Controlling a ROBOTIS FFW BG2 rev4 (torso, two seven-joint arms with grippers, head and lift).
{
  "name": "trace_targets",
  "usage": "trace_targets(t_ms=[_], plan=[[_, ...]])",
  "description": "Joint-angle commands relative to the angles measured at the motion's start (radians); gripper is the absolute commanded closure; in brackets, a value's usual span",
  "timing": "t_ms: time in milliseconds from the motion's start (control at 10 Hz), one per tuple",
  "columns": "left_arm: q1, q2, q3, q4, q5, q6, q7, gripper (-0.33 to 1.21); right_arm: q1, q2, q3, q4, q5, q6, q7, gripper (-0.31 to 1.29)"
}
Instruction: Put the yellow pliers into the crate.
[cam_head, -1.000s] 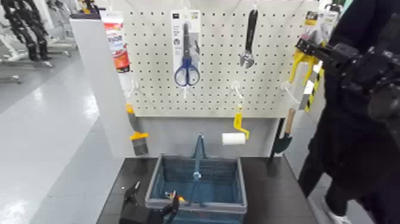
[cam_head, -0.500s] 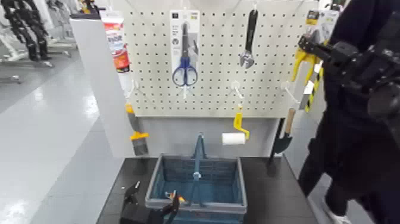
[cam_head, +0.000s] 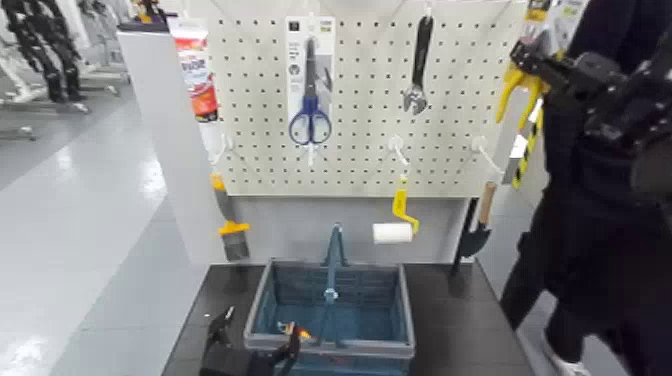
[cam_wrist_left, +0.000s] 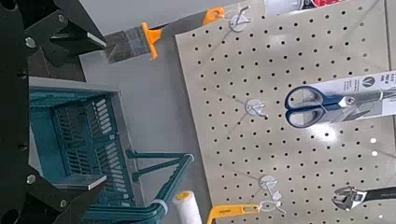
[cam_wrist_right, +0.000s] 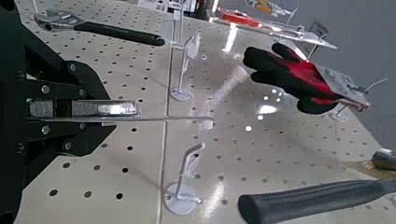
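Note:
The yellow pliers on their card are held up at the right edge of the pegboard, in my right gripper, which is shut on them. In the right wrist view my right gripper clamps the thin card, seen edge-on, in front of the board. The crate, a blue basket with an upright hoop handle, stands on the dark table below the board's middle. My left gripper waits low at the crate's front left corner. It stands open, with the crate past its fingers.
On the pegboard hang blue-handled scissors, a wrench, a yellow-handled paint roller, a brush and a trowel. The trowel's hook juts out below the pliers. A person in dark clothing stands at the right.
My right gripper has closed on the pliers' card and lifted it up and slightly right, off its hook. The left arm has not moved.

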Motion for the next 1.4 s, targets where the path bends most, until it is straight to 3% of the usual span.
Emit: trace_targets(t_ms=[100,600,1000,1400], plan=[[0.000,0.003,-0.002,-0.002,0.002,0.002,0.000,0.28,0.048,0.018,-0.004,-0.116,-0.014,0.022,-0.003,1.09],[0.000,0.003,-0.007,-0.002,0.002,0.005,0.002,0.28,0.092,0.085,0.027,-0.173,-0.038,0.022,-0.020,1.09],[-0.001,0.002,-0.008,-0.002,0.002,0.005,0.005,0.28,0.114,0.137,0.079,-0.098,-0.075,-0.013,-0.018,1.09],[-0.004,0.003,-0.007,0.000,0.002,0.006,0.005,0.28,0.161,0.202,0.114,-0.070,-0.077,-0.025,-0.032,1.09]])
